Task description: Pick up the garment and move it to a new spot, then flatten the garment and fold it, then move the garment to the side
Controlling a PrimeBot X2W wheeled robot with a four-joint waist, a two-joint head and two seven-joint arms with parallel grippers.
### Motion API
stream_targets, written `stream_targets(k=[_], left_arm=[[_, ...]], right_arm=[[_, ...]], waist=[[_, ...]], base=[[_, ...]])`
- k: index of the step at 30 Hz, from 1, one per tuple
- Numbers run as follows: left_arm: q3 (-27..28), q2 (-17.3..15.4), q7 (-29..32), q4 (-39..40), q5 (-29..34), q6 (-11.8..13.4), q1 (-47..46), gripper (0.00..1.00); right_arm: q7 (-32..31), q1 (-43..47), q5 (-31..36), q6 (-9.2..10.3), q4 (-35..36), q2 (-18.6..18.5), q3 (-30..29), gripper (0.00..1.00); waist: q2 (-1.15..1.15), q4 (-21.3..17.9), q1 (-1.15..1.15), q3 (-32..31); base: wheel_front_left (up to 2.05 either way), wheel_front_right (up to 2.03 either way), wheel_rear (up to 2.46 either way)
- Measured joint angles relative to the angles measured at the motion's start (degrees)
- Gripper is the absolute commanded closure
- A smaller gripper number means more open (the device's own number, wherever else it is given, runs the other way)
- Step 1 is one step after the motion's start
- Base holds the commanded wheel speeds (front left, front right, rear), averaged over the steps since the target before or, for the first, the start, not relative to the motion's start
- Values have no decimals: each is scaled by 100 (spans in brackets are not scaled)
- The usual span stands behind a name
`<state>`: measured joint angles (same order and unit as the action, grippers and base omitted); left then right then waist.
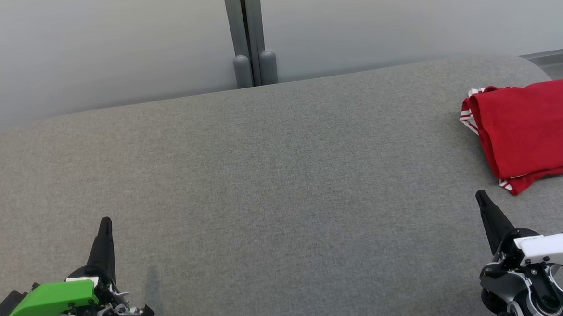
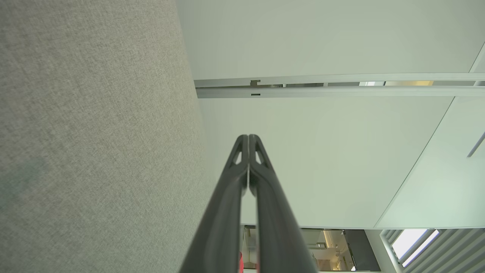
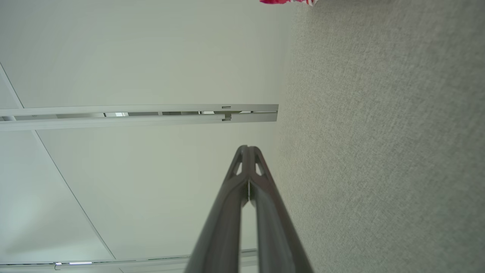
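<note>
Grey fabric table (image 1: 263, 178) with pale wall panels (image 1: 111, 41) behind it, pretty plain setup. The garment (image 1: 530, 130) is red with white-striped trim. It lies at the table's right end, toward the far edge, folded into a rough rectangle with a bit of trim poking out. Looks to me like the folding and the move to the side are done, since it sits off at that end in a tidy stack.

The left gripper (image 1: 105, 225) hangs over the table's near left corner and the right gripper (image 1: 481, 196) over the near right, close to the garment but not touching it. Both have their jaws pressed together on nothing, pointing toward the table's far edge. My guess is it's a rest pose, so nothing snags the cloth.
</note>
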<state>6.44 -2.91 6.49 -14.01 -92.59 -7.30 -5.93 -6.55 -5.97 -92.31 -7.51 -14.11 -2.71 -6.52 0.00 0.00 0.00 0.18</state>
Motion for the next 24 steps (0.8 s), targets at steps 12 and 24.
stream_targets(k=[12,24], left_arm=[[2,1,0,0,0,0,0,100],[3,2,0,0,1,0,0,100]], right_arm=[[0,0,0,0,0,0,0,100],[0,-1,0,0,0,0,0,100]], waist=[[0,0,0,0],[0,0,0,0]], base=[[0,0,0],[0,0,0]])
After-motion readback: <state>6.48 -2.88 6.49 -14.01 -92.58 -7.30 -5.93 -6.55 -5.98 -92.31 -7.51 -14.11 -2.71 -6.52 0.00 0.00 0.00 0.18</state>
